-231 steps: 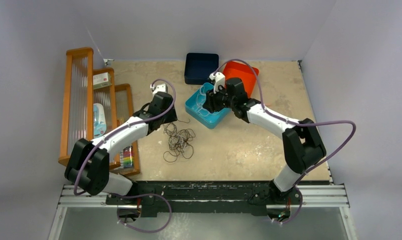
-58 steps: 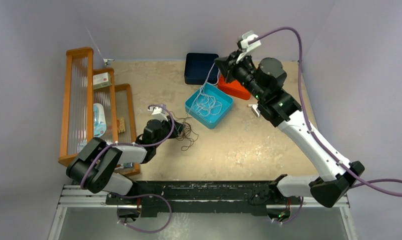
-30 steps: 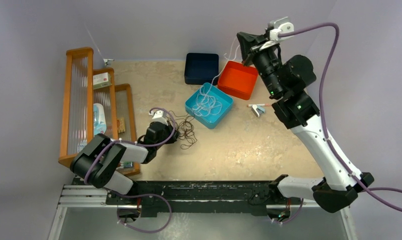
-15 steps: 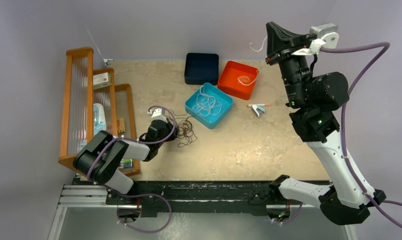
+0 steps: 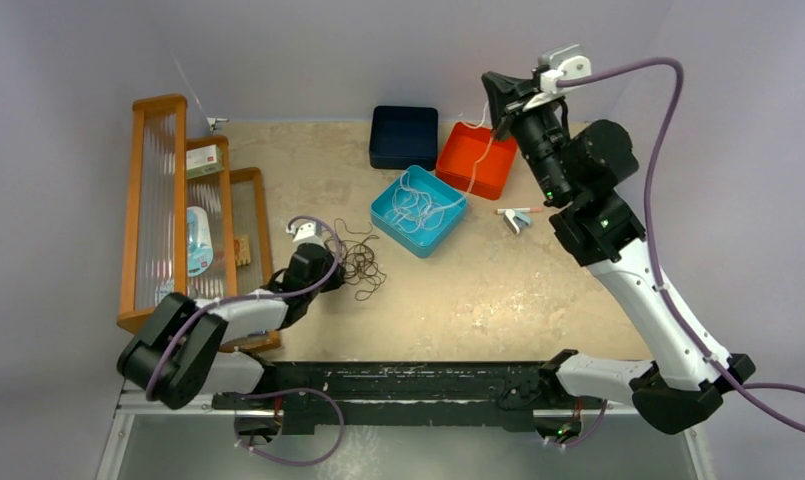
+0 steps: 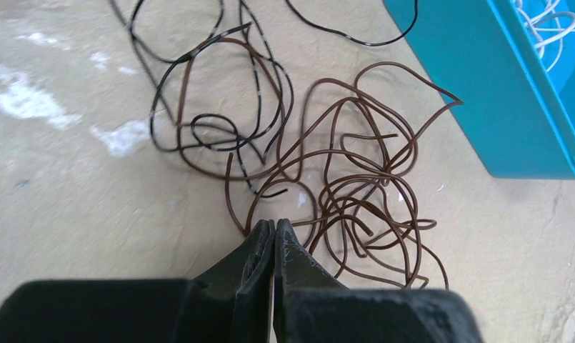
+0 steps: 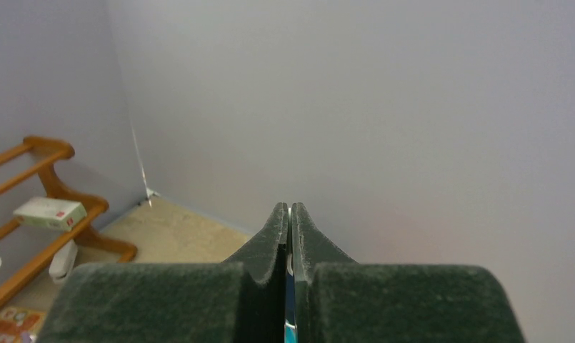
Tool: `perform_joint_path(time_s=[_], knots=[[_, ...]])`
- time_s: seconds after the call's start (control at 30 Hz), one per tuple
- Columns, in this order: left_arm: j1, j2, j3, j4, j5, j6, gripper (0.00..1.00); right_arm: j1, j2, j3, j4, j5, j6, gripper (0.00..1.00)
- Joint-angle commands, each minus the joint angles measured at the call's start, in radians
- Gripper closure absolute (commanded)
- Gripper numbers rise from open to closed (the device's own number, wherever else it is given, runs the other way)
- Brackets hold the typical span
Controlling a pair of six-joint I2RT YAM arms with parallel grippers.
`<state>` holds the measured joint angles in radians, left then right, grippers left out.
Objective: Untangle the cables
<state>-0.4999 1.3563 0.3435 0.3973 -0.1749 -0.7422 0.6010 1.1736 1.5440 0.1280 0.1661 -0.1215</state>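
High over the table (image 5: 538,290), our right gripper (image 7: 289,212) pinches one white cable (image 5: 477,165), trailing down to the blue bin (image 5: 383,215). Our left gripper (image 6: 273,227) sits pressed shut beside the brown and black cables (image 6: 341,193), all knotted, not yet sorted.

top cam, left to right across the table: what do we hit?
wooden rack → dark cable tangle → teal tray → orange tray
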Motion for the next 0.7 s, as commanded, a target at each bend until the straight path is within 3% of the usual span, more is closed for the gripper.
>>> perform_joint_path(time_s=[0.0, 0.27, 0.5, 0.67], knots=[[0.001, -0.145, -0.025, -0.181, -0.058, -0.016, 1.00, -0.003, -0.001, 0.001, 0.002, -0.031, 0.021, 1.00], [0.001, -0.306, 0.035, -0.328, -0.070, -0.010, 1.00, -0.002, 0.025, -0.010, -0.006, -0.050, 0.027, 1.00], [0.001, -0.382, 0.133, -0.410, -0.113, 0.011, 0.68, -0.004, 0.063, 0.007, -0.032, -0.059, 0.032, 1.00], [0.001, -0.420, 0.172, -0.456, -0.137, 0.028, 0.54, -0.007, 0.089, 0.008, -0.038, -0.065, 0.040, 1.00]])
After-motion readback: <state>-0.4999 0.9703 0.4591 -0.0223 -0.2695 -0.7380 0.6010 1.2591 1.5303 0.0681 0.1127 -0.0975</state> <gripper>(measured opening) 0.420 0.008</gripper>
